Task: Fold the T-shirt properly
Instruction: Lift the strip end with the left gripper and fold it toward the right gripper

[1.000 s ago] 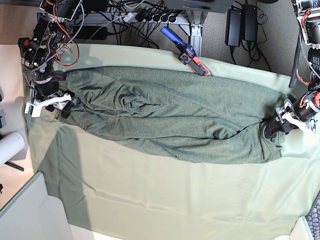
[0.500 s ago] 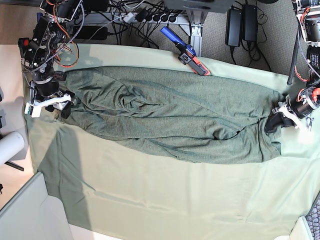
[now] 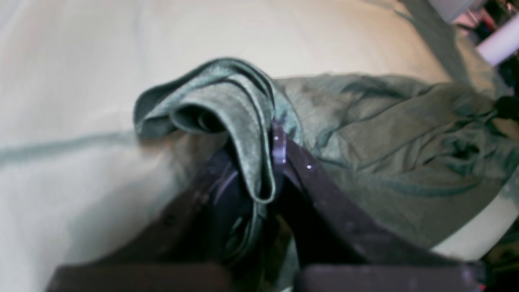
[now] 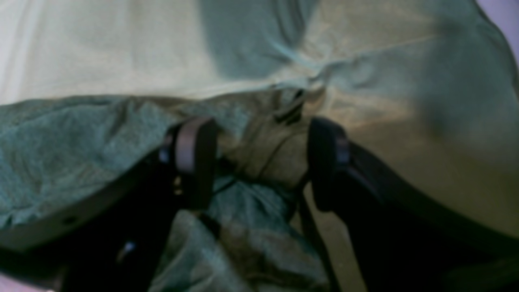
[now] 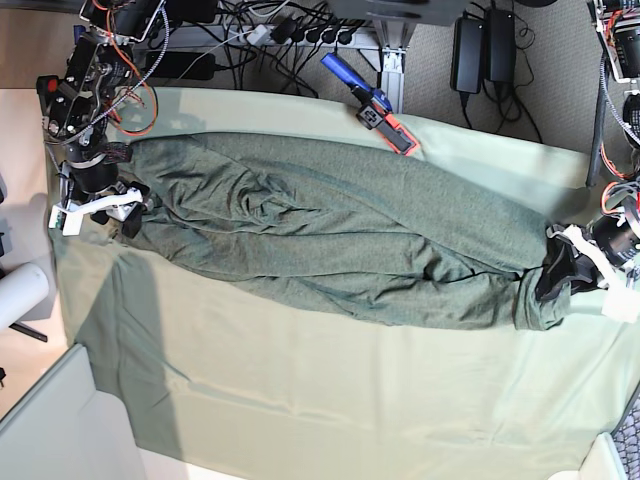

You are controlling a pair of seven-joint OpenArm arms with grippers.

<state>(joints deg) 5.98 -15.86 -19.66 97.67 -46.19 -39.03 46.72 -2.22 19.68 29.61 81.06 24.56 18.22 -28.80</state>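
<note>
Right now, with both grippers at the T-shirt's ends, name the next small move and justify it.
Probably bring the left gripper's end inward over the shirt: the right gripper's jaws stand open above the T-shirt, while the left gripper already pinches the opposite edge.

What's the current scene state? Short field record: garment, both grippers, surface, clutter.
garment: T-shirt, bunched into a long wrinkled band across the table
left gripper: left gripper, shut on a folded edge of the T-shirt at its end
right gripper: right gripper, jaws apart, hovering above the shirt's other end, not clamped
surface: pale green table cloth, creased
clutter: blue and red tool on the far edge of the cloth, off the shirt
fold status: not yet folded
</note>
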